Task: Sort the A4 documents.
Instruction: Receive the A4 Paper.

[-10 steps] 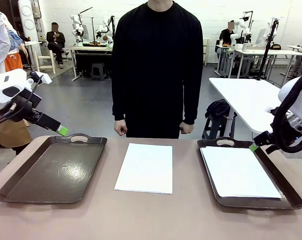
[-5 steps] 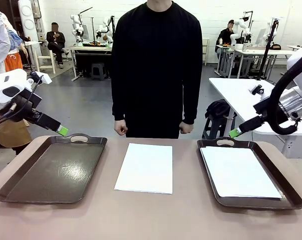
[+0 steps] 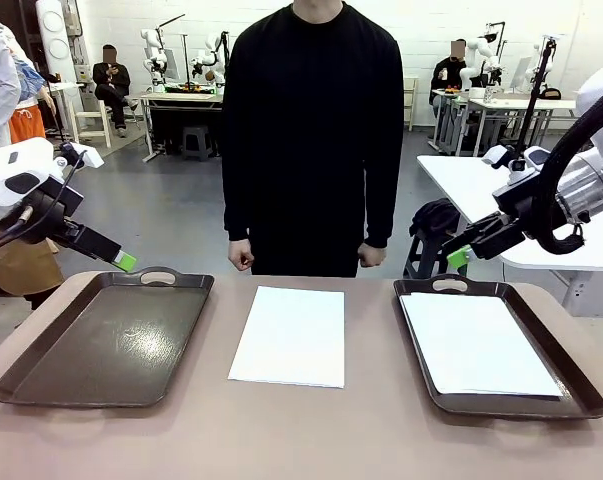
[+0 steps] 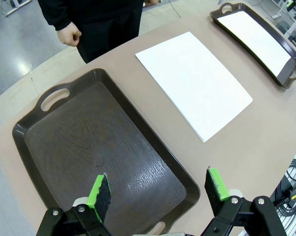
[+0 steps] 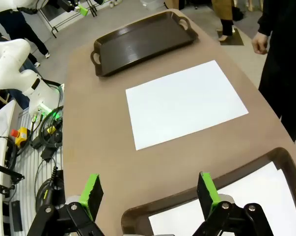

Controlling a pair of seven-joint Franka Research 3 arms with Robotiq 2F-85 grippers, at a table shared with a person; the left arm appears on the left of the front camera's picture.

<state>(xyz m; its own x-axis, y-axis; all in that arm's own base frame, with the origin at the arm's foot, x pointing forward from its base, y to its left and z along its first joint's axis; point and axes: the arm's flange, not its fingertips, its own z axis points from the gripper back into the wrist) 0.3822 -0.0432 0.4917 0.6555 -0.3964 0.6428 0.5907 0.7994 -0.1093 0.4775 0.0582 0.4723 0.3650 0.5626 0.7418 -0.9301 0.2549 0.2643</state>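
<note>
Holding the right claw (image 3: 459, 256), jaws apart, over the far end of the right tray (image 3: 511, 408), eyeing the loose sheet (image 3: 290, 335) lying to its left, long edge running toward the person (image 3: 311, 130).

The left tray (image 3: 101, 345) before me looks like dark plastic, finely grained, with a glossy sheen. The A4 documents (image 3: 291, 335) are smooth, matt white paper. My tabletop (image 3: 311, 430) is smooth and matt.

Left tray (image 3: 101, 340) and right tray (image 3: 576, 378) sit well apart on the table (image 3: 301, 430) before a person (image 3: 314, 130).
</note>
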